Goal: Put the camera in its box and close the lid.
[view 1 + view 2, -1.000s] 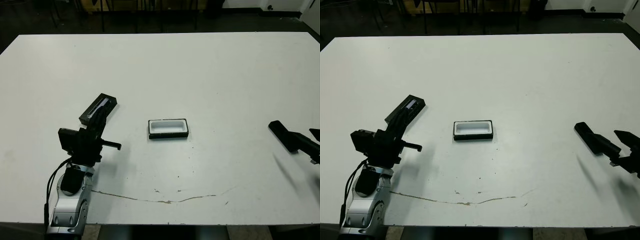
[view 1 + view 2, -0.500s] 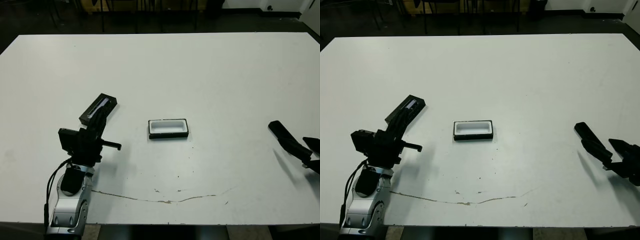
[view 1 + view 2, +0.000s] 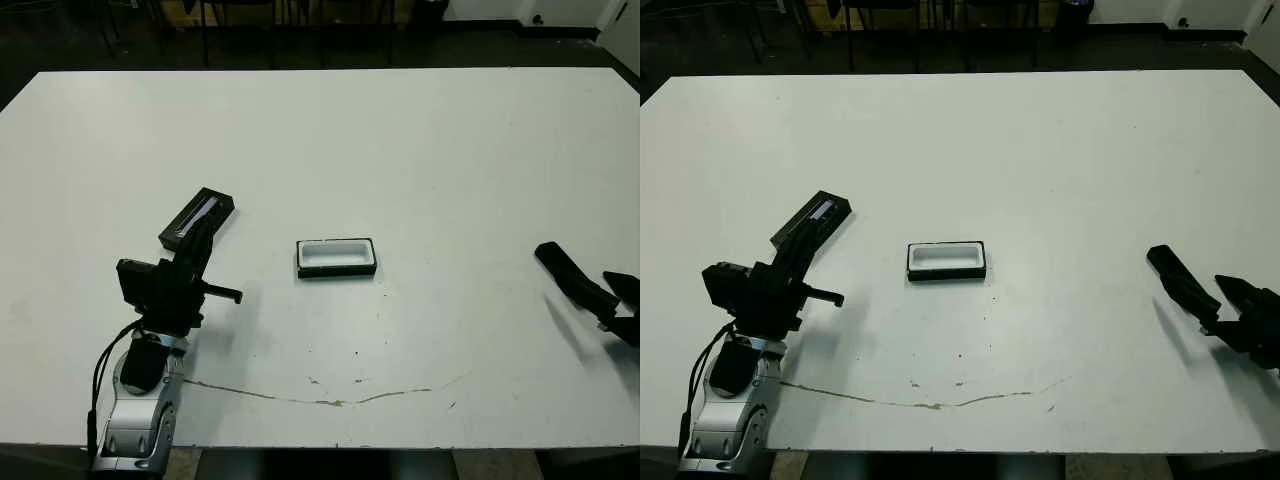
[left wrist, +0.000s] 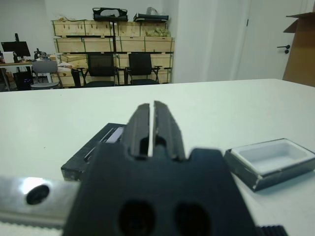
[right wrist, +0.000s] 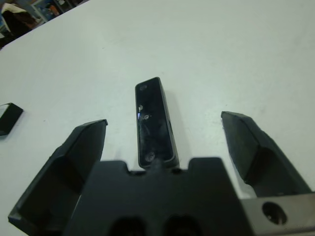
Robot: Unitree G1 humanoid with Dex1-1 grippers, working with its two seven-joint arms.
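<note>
camera [image 5: 155, 120] lies btwn spread fingers of right end effector [image 5: 170, 142] — untouched.

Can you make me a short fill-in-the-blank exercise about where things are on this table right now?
1. The box sits mid-table with nothing inside, its lining coloured ____.
2. The camera lies between the ____ end effector's open fingers.
3. The lid lies by the left end effector, whose fingers are ____.
4. The box has no ____ on it yet.

Missing words: white; right; shut; lid
</note>
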